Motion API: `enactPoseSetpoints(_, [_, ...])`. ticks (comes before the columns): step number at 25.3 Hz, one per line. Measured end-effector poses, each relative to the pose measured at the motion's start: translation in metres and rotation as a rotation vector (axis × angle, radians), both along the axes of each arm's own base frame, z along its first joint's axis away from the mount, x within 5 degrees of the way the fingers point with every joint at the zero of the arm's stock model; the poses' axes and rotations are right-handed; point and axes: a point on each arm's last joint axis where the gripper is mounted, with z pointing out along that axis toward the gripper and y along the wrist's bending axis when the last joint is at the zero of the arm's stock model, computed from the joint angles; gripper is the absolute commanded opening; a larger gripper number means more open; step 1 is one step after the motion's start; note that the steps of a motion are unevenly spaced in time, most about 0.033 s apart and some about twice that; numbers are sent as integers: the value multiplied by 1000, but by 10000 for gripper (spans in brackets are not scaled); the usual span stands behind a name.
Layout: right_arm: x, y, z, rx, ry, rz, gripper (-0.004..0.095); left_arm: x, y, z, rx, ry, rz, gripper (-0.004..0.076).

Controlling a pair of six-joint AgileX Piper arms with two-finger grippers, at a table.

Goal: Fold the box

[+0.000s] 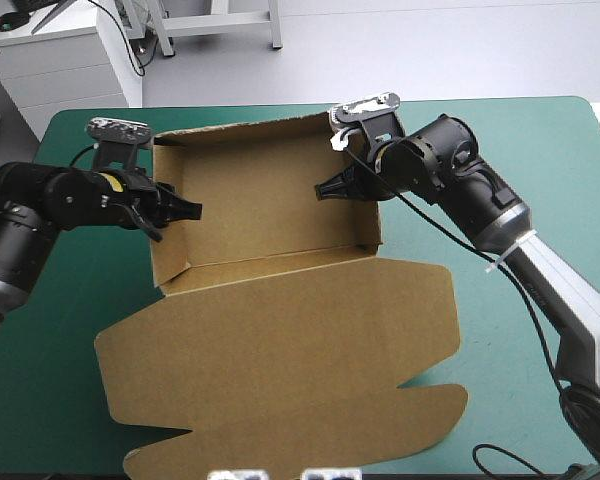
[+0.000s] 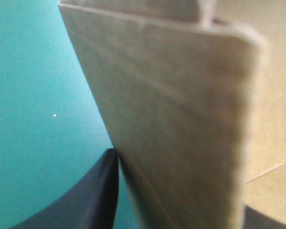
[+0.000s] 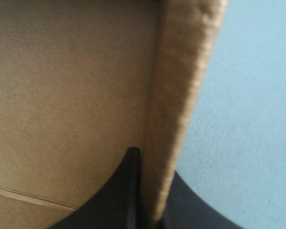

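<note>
The brown cardboard box (image 1: 280, 340) sits as an open tray at upper centre, its scalloped lid flat toward the lower edge of the teal-green surface (image 1: 500, 140). The left black claw (image 1: 185, 210) pinches its left wall, and the right black claw (image 1: 327, 189) pinches its right wall.

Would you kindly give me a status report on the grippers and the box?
Left gripper shut on the box, left wall; right gripper shut on right wall. Open tray, lid flat. No obstruction seen.

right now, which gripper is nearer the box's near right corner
Right: right gripper clamps the box by its right wall, near that corner; left gripper clamps the opposite wall.
</note>
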Motion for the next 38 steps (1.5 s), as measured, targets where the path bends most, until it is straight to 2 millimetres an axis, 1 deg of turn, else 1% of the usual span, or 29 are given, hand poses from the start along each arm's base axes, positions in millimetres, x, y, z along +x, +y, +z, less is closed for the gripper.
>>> enactPoseSetpoints(1, [1,0,-8,-13,23,-8,0,3,-5,-5,40,5,-11,-8])
enactPoseSetpoints(5, [3,-2,-26,-39,78,-29,0,15,-18,-21,125,43,-29,-8])
enactPoseSetpoints(7, [2,-2,-31,-47,93,-35,0,19,-21,-28,145,63,-31,-8])
enactPoseSetpoints(11, [2,-3,-34,-53,102,-38,0,26,-23,-35,155,89,-26,-8])
enactPoseSetpoints(26, [3,-2,-36,-53,110,-37,0,28,-24,-38,159,96,-29,-6])
enactPoseSetpoints(38, [3,-4,-37,-67,118,-42,0,26,-29,-38,119,102,-85,-8])
